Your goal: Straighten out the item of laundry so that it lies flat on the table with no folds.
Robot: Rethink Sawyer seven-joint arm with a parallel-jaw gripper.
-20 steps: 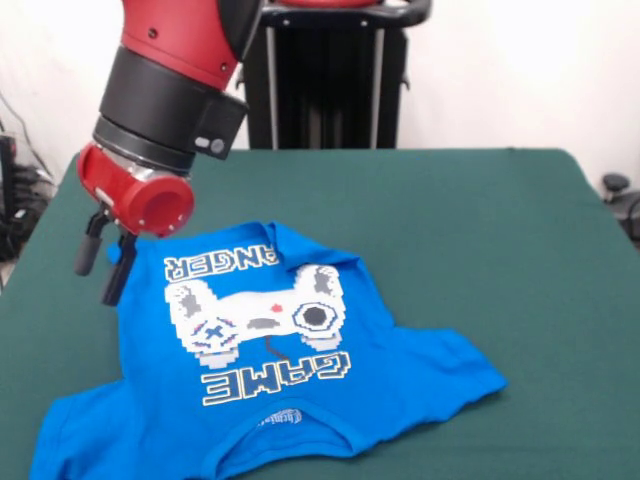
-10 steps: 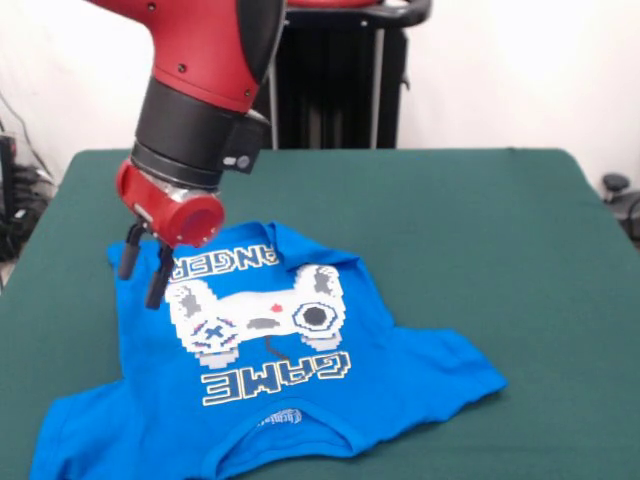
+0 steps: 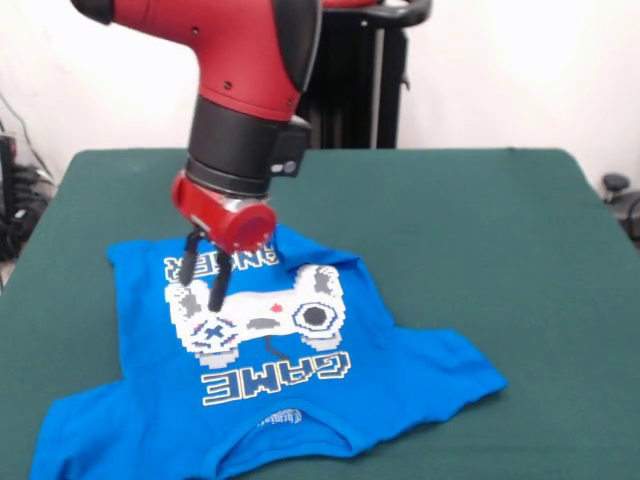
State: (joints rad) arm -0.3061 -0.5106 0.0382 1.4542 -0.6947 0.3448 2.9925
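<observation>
The item of laundry, a bright blue T-shirt with a pixel controller print and "GAME CHANGER" lettering, lies spread on the near left part of the dark green table. Its collar points toward the near edge and its sleeves stick out to both sides. The cloth is folded over at the far right corner by the lettering. My gripper hangs from the red arm just above the shirt's far part, over the left end of the print. It is open, its two black fingers apart with nothing between them.
A black stand rises behind the table's far edge. Cables and dark gear sit past the left edge, and a small black object lies beyond the right edge. The shirt's near hem reaches the bottom of the front view.
The arm has swung right, from beside the shirt's far left corner to above the print. That corner now lies uncovered on the table.
</observation>
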